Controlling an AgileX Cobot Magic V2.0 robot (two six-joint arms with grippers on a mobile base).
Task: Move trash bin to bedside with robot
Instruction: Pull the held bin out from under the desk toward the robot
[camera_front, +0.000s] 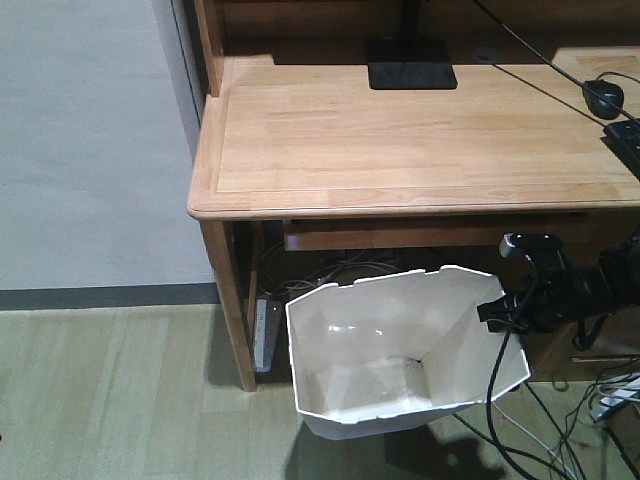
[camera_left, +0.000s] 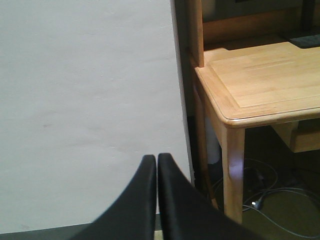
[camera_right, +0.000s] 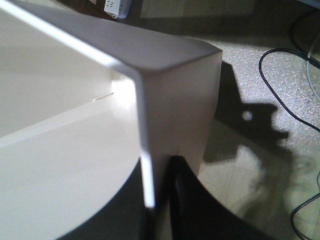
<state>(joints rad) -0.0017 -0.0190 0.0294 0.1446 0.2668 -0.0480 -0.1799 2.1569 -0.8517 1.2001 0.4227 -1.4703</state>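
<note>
**Item 1, bin** (camera_front: 400, 350): white, faceted, thin-walled. It sits low in front of the desk (camera_front: 400, 130), near one leg, with its mouth tipped toward the front camera. You cannot tell whether its base clears the floor (camera_front: 100, 400).

**Item 2, right gripper** (camera_front: 497, 312): pinches the bin's wall at the rim, one finger inside and one outside (in the wrist view the wall's edge runs between them).

**Item 3, left gripper** (camera_left: 157, 200): fingers pressed together on nothing, pointed at the wall (camera_left: 85, 100).

**Item 4, bed:** not visible in any view, so the carry is probably at its start.

**Item 5, hazards:** cables (camera_front: 520, 430) lie on the floor below the right arm, and a power strip (camera_front: 265, 330) sits by the desk leg.

**Handling notes, by judgement:**
- You hold the bin at a single point on thin plastic, so expect the wall to flex and the bin to swing.
- Grip firmly but do not crush the rim.
- Draw the bin straight out from under the desk edge before you turn the base.
- Carry it low and drive slowly, since a jolt could twist the rim out of the fingers.
- Steer the bin and wheels wide of the cables.
- Have the left arm tucked in, clear of the desk corner.
</note>
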